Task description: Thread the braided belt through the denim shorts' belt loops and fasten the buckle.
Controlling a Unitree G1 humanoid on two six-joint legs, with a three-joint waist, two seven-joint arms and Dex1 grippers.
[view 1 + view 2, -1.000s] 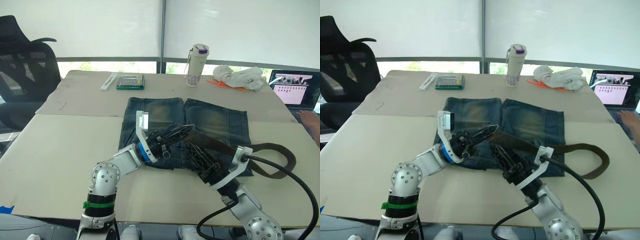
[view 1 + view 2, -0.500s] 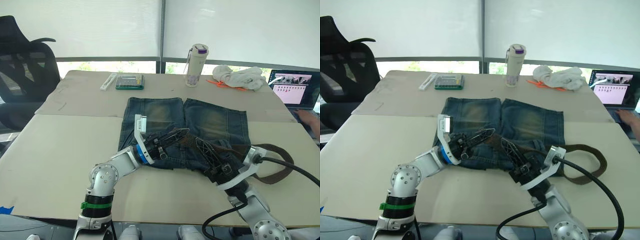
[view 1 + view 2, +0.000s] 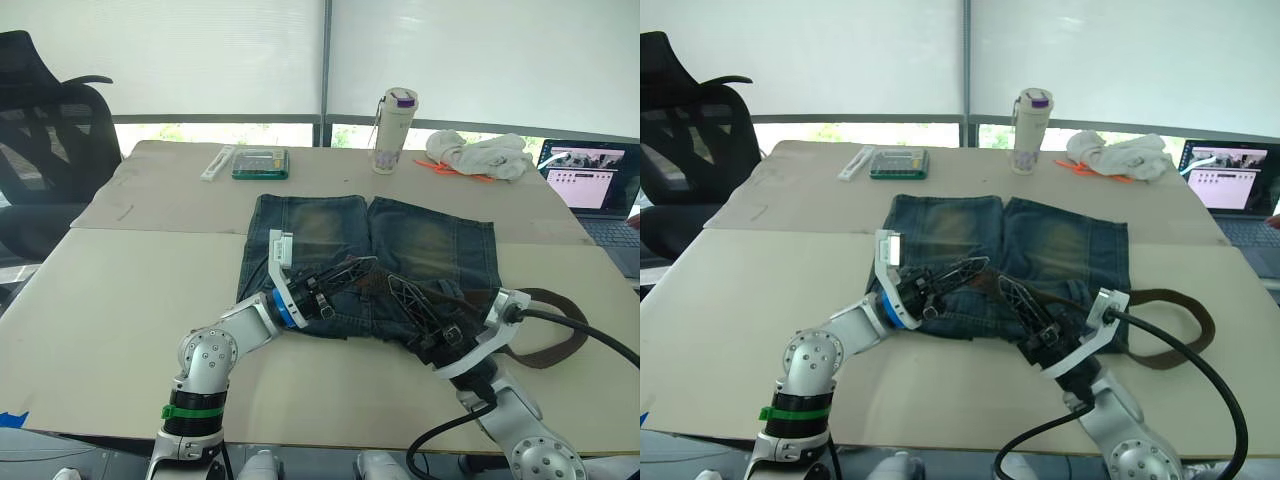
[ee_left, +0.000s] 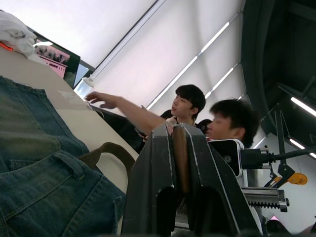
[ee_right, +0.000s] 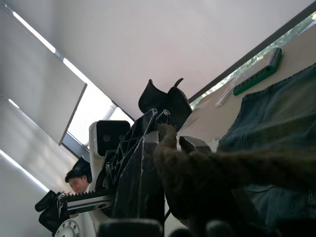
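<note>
The right gripper has closed: both grippers are now clamped on the dark-brown braided belt (image 3: 540,345) over the faded blue denim shorts (image 3: 420,245). Left gripper (image 3: 362,268) pinches the strap end; right gripper (image 3: 400,290), at its 4 o'clock, hides the buckle.

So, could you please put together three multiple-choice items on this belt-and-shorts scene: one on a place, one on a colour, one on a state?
1. Where does the belt's free loop lie?
A. On the table, on the robot's right of the shorts
B. On the chair
C. Beside the bottle

2. What colour is the bottle's cap?
A. Red
B. Purple
C. Green

3. What is the left gripper doing?
A. Open above the table
B. Shut on the cloth
C. Shut on the belt

Key: 1 A, the braided belt curls beyond the denim shorts. 2 B, the bottle has a purple top. 3 C, the left gripper pinches the brown strap.
</note>
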